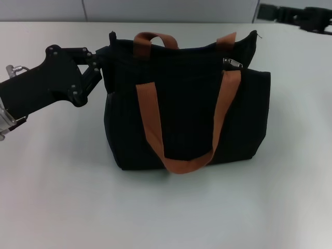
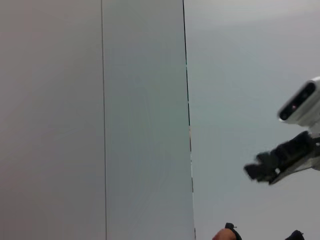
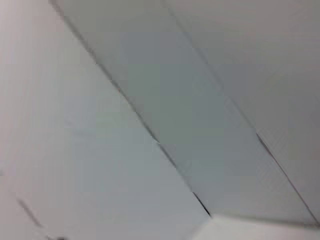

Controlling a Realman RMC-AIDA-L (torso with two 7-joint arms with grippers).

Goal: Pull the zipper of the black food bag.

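The black food bag (image 1: pixel 181 109) stands upright in the middle of the white table, with two rust-brown strap handles (image 1: pixel 150 119). The silver zipper (image 1: pixel 232 63) lies on the zip line near the bag's right top end. My left gripper (image 1: pixel 104 63) is pressed against the bag's upper left end, where its black tips blend into the fabric. My right gripper (image 1: pixel 265 11) hovers far back right, apart from the bag, and also shows in the left wrist view (image 2: pixel 260 170). That view catches only a sliver of handle (image 2: pixel 222 235). The right wrist view shows no bag.
The white table (image 1: pixel 62 197) spreads around the bag. Grey wall panels (image 2: pixel 140 100) stand behind the table, and they also fill the right wrist view (image 3: pixel 165 100).
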